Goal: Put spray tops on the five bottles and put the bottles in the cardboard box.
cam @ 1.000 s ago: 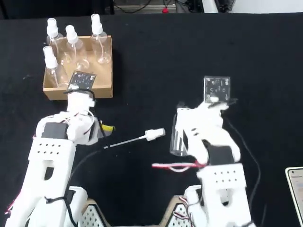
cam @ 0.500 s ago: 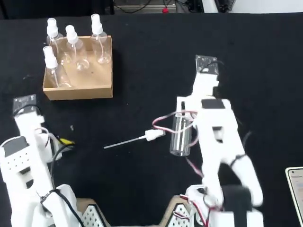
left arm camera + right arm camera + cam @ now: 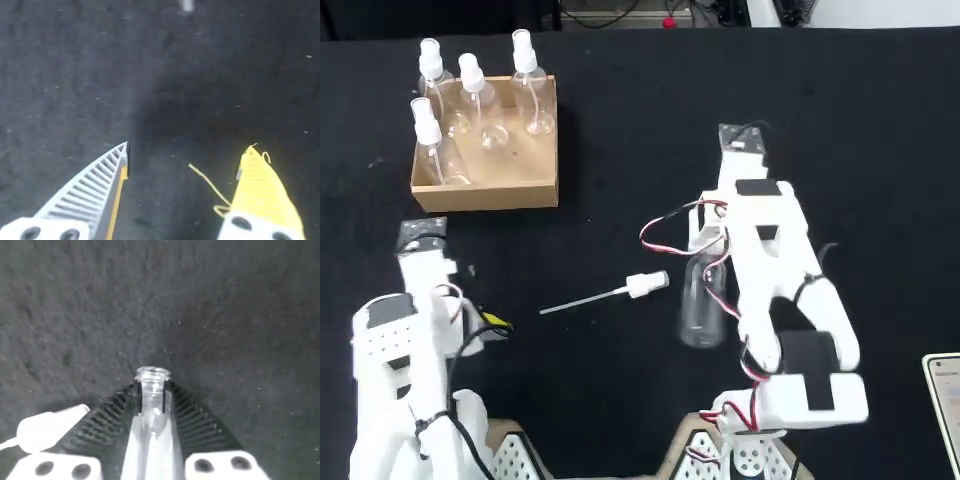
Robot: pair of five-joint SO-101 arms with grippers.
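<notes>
Four clear plastic bottles (image 3: 527,95) with white spray tops stand upright inside the cardboard box (image 3: 485,190), a shallow brown tray at the far left of the black cloth table (image 3: 620,130). The fifth bottle (image 3: 152,377) is well apart from the box, near the middle of the table. It is clear and round, and its open threaded neck is bare. The right gripper (image 3: 152,387) has it clamped, with the ribbed dark fingers (image 3: 192,417) pressed on either side just below the neck. In the high view the bottle's body points back toward the arm bases. Whether it rests on the cloth cannot be told.

Just beside the bottle lies the loose spray top (image 3: 648,284), white and on its side. Its thin pale dip tube (image 3: 578,301) stretches across the cloth toward the left arm. Nothing lies between this top and the bottle. A red-and-white cable (image 3: 665,225) loops out from the right arm above them.

The left gripper (image 3: 187,150) hangs over bare cloth near the table's front left. Its jaws are spread wide and hold nothing. One finger is ribbed grey with a yellow edge and the other is yellow. A loose yellow thread (image 3: 210,185) curls off the yellow finger.

A flat pale-faced object (image 3: 945,385) sits at the right edge, and any print on it is too small to read.
</notes>
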